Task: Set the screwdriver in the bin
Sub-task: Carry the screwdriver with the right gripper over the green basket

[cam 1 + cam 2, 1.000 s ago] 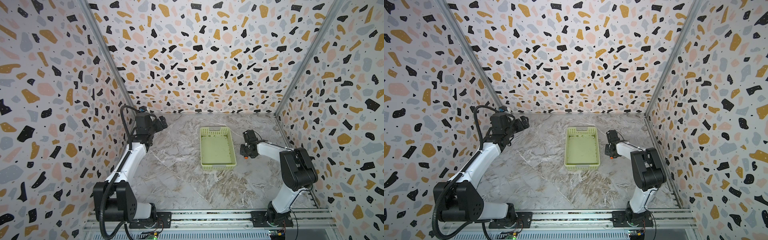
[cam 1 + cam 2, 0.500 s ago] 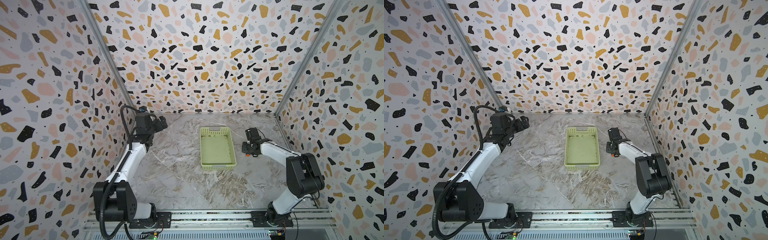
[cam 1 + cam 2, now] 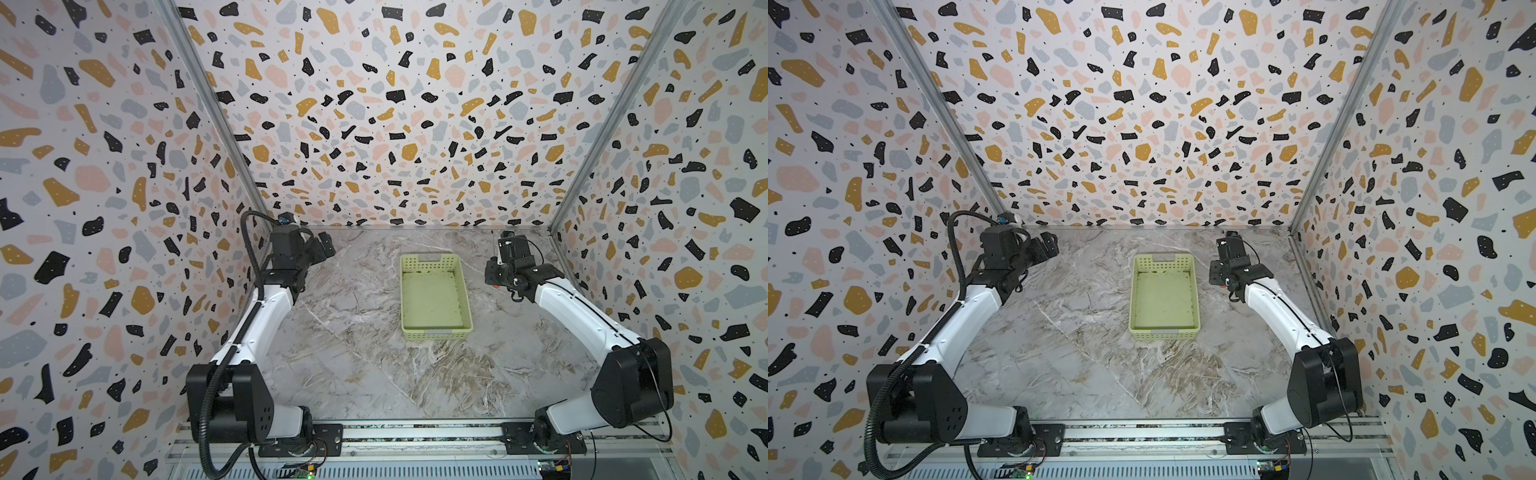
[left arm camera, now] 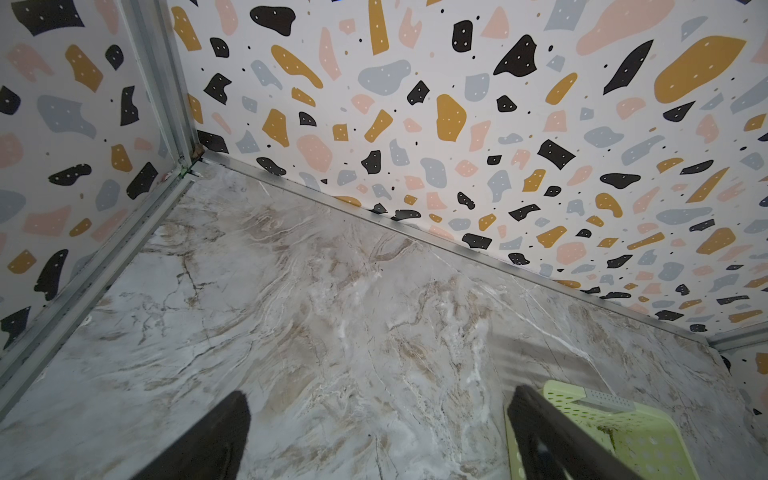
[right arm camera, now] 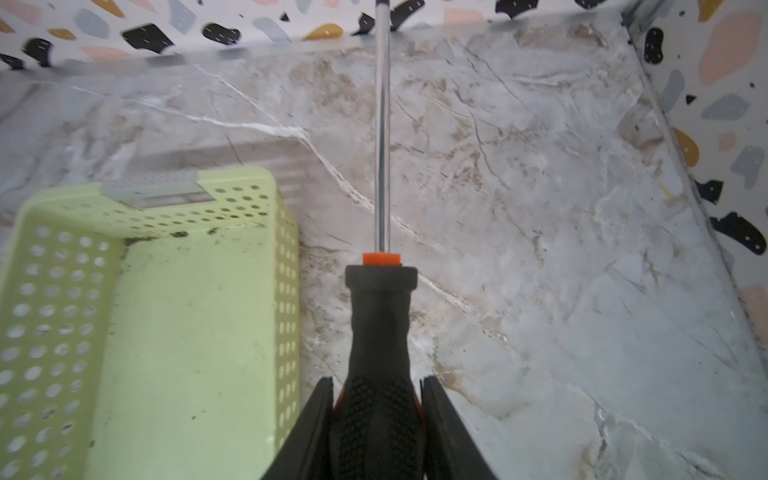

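Observation:
My right gripper (image 5: 376,386) is shut on the black textured handle of the screwdriver (image 5: 380,328). Its silver shaft points away from me toward the back wall. The tool hangs over the marble tabletop just beside the long wall of the bin (image 5: 286,291), outside it. The bin (image 3: 436,332) (image 3: 1163,330) is a pale yellow-green perforated basket, seen in both top views with nothing in it. The right gripper (image 3: 496,274) (image 3: 1219,276) hovers to its right near the far end. My left gripper (image 4: 378,392) (image 3: 326,245) is open and holds nothing, far left of the bin (image 4: 648,436).
Terrazzo-patterned walls enclose the marble tabletop (image 3: 361,365) on three sides. The right wall (image 5: 715,124) and the back wall stand close to the screwdriver's tip. A metal rail (image 3: 415,434) with both arm bases runs along the front edge.
The right arm has stretched out, carrying the held screwdriver a little toward the back wall beside the bin. The left arm has not moved.

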